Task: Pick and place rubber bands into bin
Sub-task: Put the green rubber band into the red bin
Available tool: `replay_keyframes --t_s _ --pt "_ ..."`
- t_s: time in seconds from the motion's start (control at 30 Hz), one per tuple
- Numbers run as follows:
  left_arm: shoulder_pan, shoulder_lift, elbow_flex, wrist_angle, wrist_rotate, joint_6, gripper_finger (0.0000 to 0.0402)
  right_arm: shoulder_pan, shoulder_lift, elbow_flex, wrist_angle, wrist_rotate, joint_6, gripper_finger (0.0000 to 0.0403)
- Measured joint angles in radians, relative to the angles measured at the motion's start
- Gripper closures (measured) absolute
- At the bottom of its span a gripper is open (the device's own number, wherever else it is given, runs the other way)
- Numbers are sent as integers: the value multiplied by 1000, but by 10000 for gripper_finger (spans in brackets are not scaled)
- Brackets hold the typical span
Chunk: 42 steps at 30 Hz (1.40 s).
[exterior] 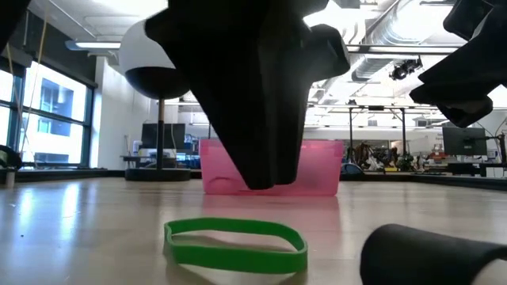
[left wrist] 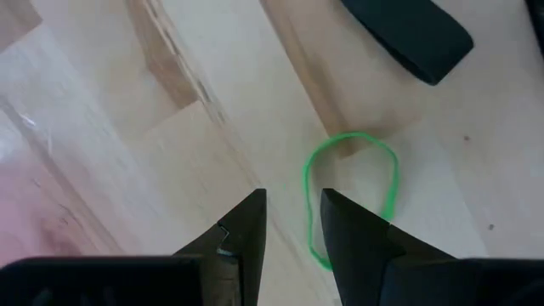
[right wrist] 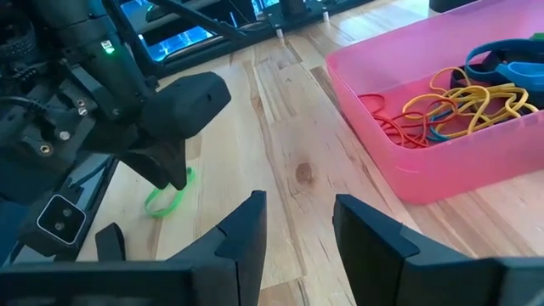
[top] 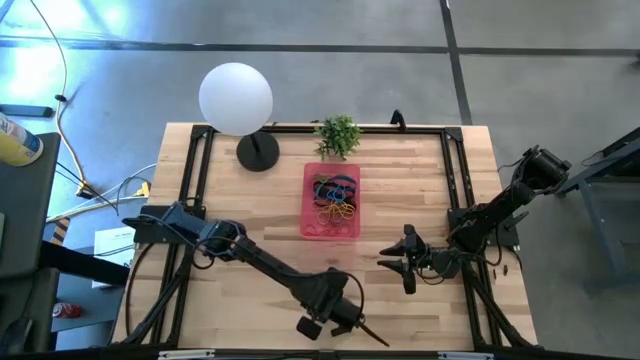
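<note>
Green rubber band (left wrist: 353, 197) on pale wood table (top: 250, 215), just ahead of dark left gripper (left wrist: 293, 223) fingertips. Translucent pink bin (right wrist: 442, 161) ahead of black right gripper (right wrist: 297, 217) jaws; inside, tangled bands (right wrist: 463, 104): yellow, orange, red, blue. Wide black band beyond green band.

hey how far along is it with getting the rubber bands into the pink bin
Mostly done: a heap of colored bands already lies in the bin. In hand: the left gripper hangs open over the green band, not gripping it. That band and a wide black one on the table remain; the right gripper waits, empty.
</note>
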<state>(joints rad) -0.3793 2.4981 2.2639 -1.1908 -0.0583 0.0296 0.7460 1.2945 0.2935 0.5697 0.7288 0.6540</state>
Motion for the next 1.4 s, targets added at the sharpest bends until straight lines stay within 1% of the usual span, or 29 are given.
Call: replay_keyframes --t_s 0.3,0.43,0.9,1.1,1.23,1.4 --pt "7 4 0 16 15 41 298 0 0 0 -2 -3 0 274" --pt "6 8 -1 18 49 61 298 0 0 0 -6 -3 0 274" --pt "7 8 -1 18 32 83 298 0 0 0 -13 1 0 274" --pt "6 8 -1 19 39 95 298 0 0 0 -13 1 0 274" --pt "6 8 -1 19 24 97 298 0 0 0 -13 1 16 274" --pt "6 9 -1 19 37 103 298 0 0 0 -13 1 24 274"
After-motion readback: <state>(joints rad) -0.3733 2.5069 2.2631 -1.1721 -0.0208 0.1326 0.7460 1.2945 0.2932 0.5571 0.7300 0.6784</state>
